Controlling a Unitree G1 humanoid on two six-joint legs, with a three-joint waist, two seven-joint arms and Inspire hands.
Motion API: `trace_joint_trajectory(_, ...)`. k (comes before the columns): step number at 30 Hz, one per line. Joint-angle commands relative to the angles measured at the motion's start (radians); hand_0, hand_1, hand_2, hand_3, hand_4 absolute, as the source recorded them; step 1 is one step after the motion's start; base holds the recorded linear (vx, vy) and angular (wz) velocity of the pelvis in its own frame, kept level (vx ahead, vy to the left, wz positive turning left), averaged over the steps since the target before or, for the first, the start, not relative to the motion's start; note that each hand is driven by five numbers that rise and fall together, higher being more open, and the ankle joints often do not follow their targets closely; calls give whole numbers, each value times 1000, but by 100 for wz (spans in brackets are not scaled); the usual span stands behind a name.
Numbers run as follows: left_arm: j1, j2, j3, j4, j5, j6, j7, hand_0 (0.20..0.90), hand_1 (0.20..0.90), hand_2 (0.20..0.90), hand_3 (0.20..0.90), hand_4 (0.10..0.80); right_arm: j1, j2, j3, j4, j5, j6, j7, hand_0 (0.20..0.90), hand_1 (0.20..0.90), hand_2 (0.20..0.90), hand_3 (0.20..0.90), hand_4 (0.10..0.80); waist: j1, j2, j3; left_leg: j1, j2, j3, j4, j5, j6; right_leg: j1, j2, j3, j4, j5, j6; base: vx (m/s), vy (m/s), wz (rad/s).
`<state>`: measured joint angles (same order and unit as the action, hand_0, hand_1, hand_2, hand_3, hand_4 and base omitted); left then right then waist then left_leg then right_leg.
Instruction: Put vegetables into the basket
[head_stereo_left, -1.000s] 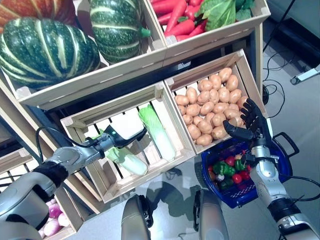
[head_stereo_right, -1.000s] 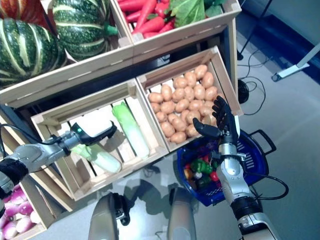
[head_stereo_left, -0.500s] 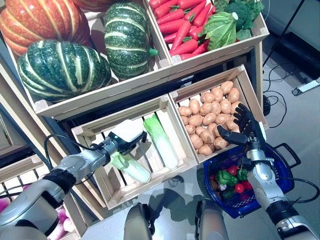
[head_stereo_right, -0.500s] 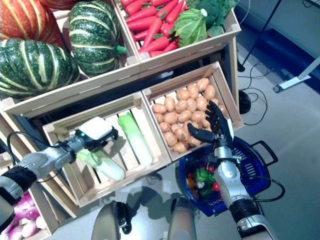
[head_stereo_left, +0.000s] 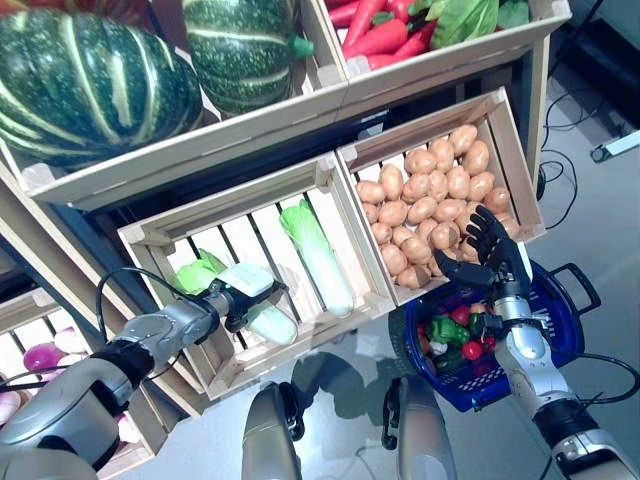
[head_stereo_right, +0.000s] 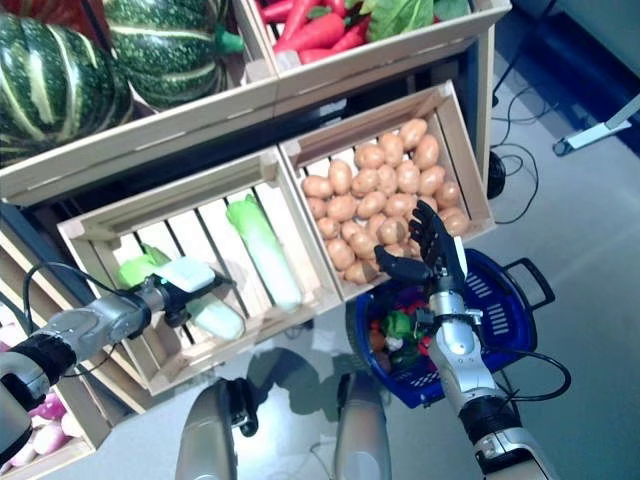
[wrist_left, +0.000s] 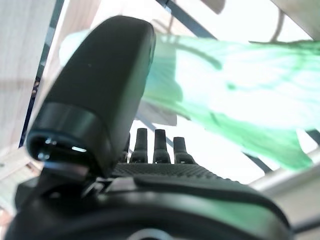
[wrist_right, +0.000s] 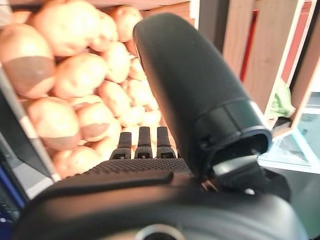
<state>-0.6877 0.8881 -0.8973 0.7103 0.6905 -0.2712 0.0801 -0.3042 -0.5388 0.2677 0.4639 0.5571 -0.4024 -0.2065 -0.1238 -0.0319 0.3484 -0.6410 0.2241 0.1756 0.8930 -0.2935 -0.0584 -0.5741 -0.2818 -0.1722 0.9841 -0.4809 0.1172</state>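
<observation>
left eye view: left hand (head_stereo_left: 243, 297) on a cabbage (head_stereo_left: 262, 318) inside the slatted crate (head_stereo_left: 232, 372), grip unclear; right hand (head_stereo_left: 492, 250) spread, empty, over the blue basket (head_stereo_left: 555, 331) by the potatoes (head_stereo_left: 430, 205).

Bright uneven indoor light, glare-washed left wrist view, blurred close foregrounds.

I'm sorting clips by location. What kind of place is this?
Probably a mock grocery produce stand: wooden crates of potatoes and striped squashes on tiered shelving, with a blue shopping basket of vegetables on the floor.
</observation>
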Motion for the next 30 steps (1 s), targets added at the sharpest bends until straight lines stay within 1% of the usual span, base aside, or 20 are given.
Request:
trace_joint_trajectory(1,-95,27,18,-4,-70,-2,94,900,900,900,900,800,-74,-59,-20,-71,8,-80,-17,900,900,900,900,800,6,5,-56,46,50,-30,-52,-16,-44,-34,-66,27,-152,246,42,-42,-8,3)
trace_joint_trajectory(7,-121,20,9,-5,-45,-19,101,900,900,900,900,800,-77,-60,-20,-64,0,-93,-27,900,900,900,900,800,3,5,-36,1,56,-43,-13,-29,-52,-76,-70,36,-116,236,42,-48,9,1)
trace_joint_trajectory(11,-136,13,-9,-17,-45,-7,73,900,900,900,900,800,-89,-65,-19,-66,-7,-93,-32,900,900,900,900,800,0,3,-21,-39,53,-55,25,-44,-53,-115,-68,46,-85,226,41,-59,7,0)
trace_joint_trajectory(13,-138,6,-11,-14,-37,-1,64,900,900,900,900,800,-92,-66,-19,-71,-10,-92,-41,900,900,900,900,800,0,1,-16,-58,53,-61,42,-49,-57,-134,-67,49,-68,221,40,-55,-6,-1)
trace_joint_trajectory(21,-141,-7,-16,13,-18,28,30,900,900,900,900,800,-99,-67,-24,-74,-20,-114,-53,900,900,900,900,800,1,-4,6,-134,53,-74,129,-81,-58,-204,-67,52,0,195,38,-51,-9,4)
trace_joint_trajectory(24,-141,0,-13,32,-14,38,30,900,900,900,900,800,-108,-73,-34,-77,-16,-110,-53,900,900,900,900,800,1,-6,15,-179,53,-86,180,-99,-63,-246,-68,55,43,179,38,-44,-4,4)
trace_joint_trajectory(25,-140,1,-12,34,-18,39,35,900,900,900,900,800,-108,-74,-35,-77,-17,-112,-55,900,900,900,900,800,3,-4,17,-181,53,-94,206,-135,-68,-250,-66,61,71,146,46,-54,-3,0)
trace_joint_trajectory(26,-141,0,-10,34,-16,40,39,900,900,900,900,800,-110,-75,-36,-79,-19,-114,-59,900,900,900,900,800,4,-5,21,-198,49,-95,202,-109,-61,-265,-65,60,64,169,36,-51,-6,2)
trace_joint_trajectory(27,-140,-3,-10,36,-2,41,43,900,900,900,900,800,-111,-76,-37,-83,-24,-117,-70,900,900,900,900,800,6,-5,24,-221,45,-102,225,-117,-61,-285,-65,62,85,161,34,-44,-6,4)
trace_joint_trajectory(28,-138,-5,-11,38,2,44,42,900,900,900,900,800,-110,-77,-39,-84,-26,-119,-71,900,900,900,900,800,6,-5,26,-221,49,-106,249,-150,-68,-285,-64,66,109,132,42,37,-3,6)
trace_joint_trajectory(30,-141,-6,-10,45,5,54,30,900,900,900,900,800,-111,-85,-48,-88,-27,-128,-83,900,900,900,900,800,7,-4,34,-259,57,-110,292,-164,-71,-319,-69,68,148,118,41,-10,-8,4)
